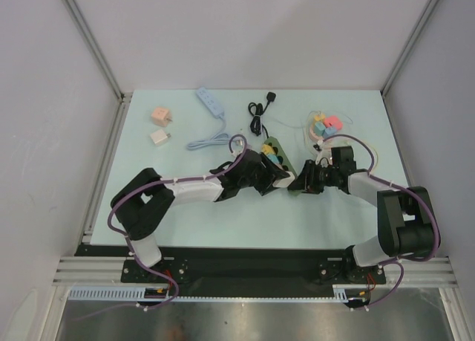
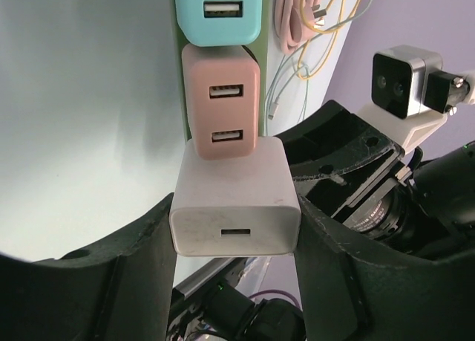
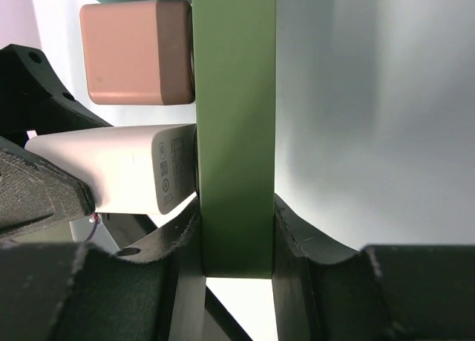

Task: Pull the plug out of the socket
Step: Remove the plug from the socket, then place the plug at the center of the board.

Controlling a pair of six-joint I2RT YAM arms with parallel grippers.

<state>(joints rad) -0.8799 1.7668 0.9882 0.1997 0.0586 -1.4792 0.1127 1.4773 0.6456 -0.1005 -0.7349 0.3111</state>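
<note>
On the pale matte counter (image 1: pixel 223 222), left fingers (image 2: pixel 111 281) clamp the boxy white charger (image 2: pixel 236 207); right fingers (image 3: pixel 326 281) clamp the flat green power strip (image 3: pixel 236 133).

Robot lab test cell — plain white panel walls (image 1: pixel 252 29), aluminium frame posts (image 1: pixel 89 36), pale table (image 1: pixel 245 223)
</note>
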